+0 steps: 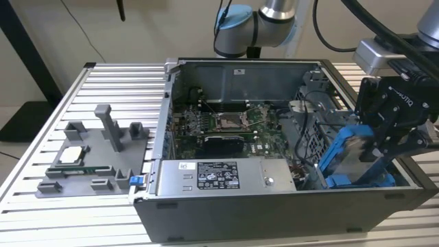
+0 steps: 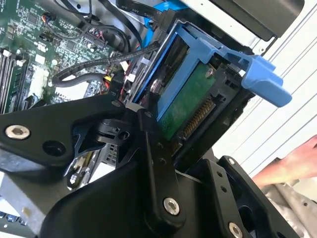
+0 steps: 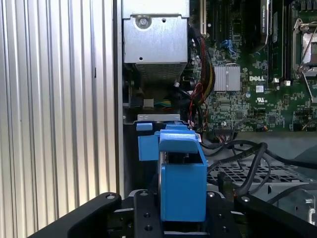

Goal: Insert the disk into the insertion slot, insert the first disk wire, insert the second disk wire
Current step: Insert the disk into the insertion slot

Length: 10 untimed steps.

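While pointing straight down over the open computer case (image 1: 274,216), the gripper (image 1: 373,154) clamped on the disk (image 1: 350,146) by its blue frame.

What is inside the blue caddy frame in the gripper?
The disk: its green circuit board and connector row show between the blue caddy rails in the second wrist view. Its other face and far end are covered.
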Available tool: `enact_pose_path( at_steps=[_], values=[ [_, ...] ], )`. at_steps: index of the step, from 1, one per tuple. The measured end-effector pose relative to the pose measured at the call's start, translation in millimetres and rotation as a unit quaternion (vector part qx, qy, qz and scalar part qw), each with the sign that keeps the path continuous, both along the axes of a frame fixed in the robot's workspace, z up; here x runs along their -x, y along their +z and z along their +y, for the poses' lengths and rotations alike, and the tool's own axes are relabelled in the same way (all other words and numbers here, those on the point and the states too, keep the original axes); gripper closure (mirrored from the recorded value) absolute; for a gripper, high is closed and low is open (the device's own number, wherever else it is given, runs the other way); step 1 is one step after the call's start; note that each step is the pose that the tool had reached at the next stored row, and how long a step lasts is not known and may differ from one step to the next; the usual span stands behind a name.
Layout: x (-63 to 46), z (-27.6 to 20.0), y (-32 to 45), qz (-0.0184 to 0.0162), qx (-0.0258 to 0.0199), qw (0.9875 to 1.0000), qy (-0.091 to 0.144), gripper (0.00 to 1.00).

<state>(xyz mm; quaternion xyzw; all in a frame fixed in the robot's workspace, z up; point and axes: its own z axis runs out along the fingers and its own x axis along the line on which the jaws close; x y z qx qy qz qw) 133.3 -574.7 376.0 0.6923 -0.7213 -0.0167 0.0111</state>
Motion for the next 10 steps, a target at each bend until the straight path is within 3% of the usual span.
enact_pose_path(
  at_steps=[5, 10],
  values=[
    [-0.1, 0.0, 0.3, 0.0000, -0.0001, 1.0000, 0.000, 0.00],
    [0.0, 0.0, 11.9, 0.0000, -0.0001, 1.0000, 0.000, 0.00]
  ],
)
